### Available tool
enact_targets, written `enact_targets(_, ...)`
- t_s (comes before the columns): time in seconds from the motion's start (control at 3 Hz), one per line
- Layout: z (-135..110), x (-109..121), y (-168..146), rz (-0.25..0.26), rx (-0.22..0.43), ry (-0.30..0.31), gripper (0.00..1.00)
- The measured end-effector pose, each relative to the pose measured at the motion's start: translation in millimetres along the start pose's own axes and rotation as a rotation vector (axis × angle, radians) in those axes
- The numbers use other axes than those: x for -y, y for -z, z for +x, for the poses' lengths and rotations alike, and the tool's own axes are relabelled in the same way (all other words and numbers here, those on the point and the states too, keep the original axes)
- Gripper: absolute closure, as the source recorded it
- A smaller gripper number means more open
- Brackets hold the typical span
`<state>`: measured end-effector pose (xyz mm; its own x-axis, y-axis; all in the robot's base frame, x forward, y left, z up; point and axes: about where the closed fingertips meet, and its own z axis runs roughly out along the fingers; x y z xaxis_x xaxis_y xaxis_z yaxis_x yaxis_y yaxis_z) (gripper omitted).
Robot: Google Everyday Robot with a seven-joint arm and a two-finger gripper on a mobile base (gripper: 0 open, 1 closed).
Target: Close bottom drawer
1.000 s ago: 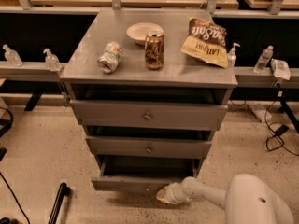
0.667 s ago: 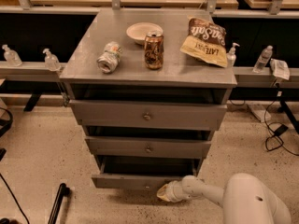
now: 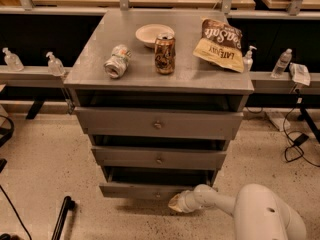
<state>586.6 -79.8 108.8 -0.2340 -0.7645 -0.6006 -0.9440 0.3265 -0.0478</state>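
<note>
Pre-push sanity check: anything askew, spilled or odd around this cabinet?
A silver can lies tipped on its side on the cabinet top, beside the upright brown can. The bottom drawer stands pulled out; the tool sits low at its front, right of centre. No spill visible.

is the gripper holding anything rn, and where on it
Cannot tell: the gripper is at the bottom drawer front, just right of its knob.

bowl [image 3: 154, 34] | can [image 3: 164, 53] upright | perhaps crushed bottle [image 3: 117, 61] | chip bag [image 3: 220, 44]
</note>
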Motion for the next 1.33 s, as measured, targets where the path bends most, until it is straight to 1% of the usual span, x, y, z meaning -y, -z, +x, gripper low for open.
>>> enact_targets(0.33,1,23,-4,0.013,-0.006,-0.018,1.0)
enact_targets(0.67,1,22,-4,0.012,-0.004,-0.02,1.0)
enact_targets(1.0,4,25,5,-0.006,0.026,-0.043,1.0)
enact_targets(1.33,13,2,19,-0.011,0.037,-0.045,1.0)
